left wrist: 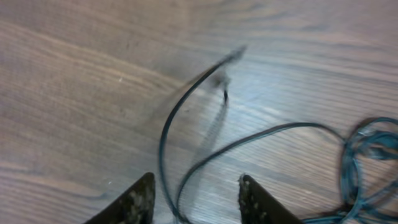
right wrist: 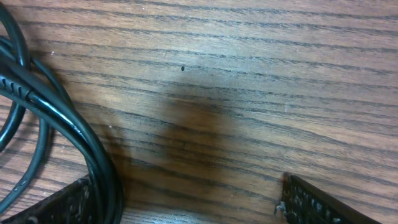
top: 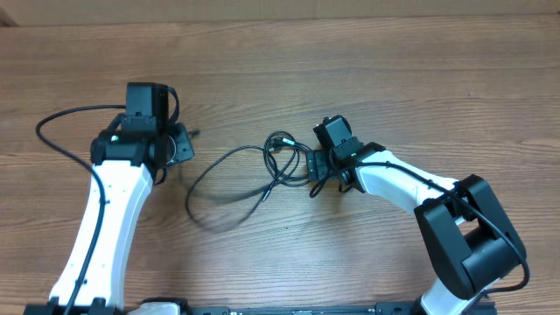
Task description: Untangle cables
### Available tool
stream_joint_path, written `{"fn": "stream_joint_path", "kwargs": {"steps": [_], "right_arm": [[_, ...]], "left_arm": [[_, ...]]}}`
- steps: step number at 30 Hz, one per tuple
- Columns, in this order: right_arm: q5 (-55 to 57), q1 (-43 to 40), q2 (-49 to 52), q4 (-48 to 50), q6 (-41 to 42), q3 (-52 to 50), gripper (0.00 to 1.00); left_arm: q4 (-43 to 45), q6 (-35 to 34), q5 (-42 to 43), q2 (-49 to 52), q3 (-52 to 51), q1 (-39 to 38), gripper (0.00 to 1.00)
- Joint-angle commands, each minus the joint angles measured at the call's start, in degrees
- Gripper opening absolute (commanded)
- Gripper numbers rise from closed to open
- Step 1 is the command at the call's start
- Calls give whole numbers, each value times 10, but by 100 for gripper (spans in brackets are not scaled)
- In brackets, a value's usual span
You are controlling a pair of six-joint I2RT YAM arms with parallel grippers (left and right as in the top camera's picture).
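Black cables [top: 284, 162] partly spread mid-table [top: 367, 52]; one tangle left beside the right gripper [right wrist: 186, 179]. Left gripper [left wrist: 196, 180] and right both released, empty.

The cables [top: 282, 166] lie on the table [top: 394, 70] between the two grippers. The tangled coil sits just beside the right gripper [top: 324, 178]. A loose loop extends toward the left gripper [top: 182, 145], with strands passing below its fingers [left wrist: 140, 202]
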Motion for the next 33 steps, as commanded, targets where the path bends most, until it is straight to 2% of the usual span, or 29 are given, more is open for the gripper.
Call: {"fn": "stream_joint_path", "kwargs": {"steps": [1,5,10,21,25,33], "right_arm": [[-3,-7,16,-13,3,-24,89],[-3,-7,16,-13,3,-24,89],[-3,-7,16,-13,3,-24,89],[-3,-7,16,-15,3,-24,89],[-3,-7,16,-16,3,-24,89],[-3,-7,16,-15,3,-24,89]], "left_arm": [[-5,-8,-14,45,5,2,49],[8,70,81,80,5,2,54],[56,217,262,113,5,0,54],[134,273,266,211,5,-52,45],[159,272,225,245,5,-61,42],[177,272,170,294,5,-62,43]]}}
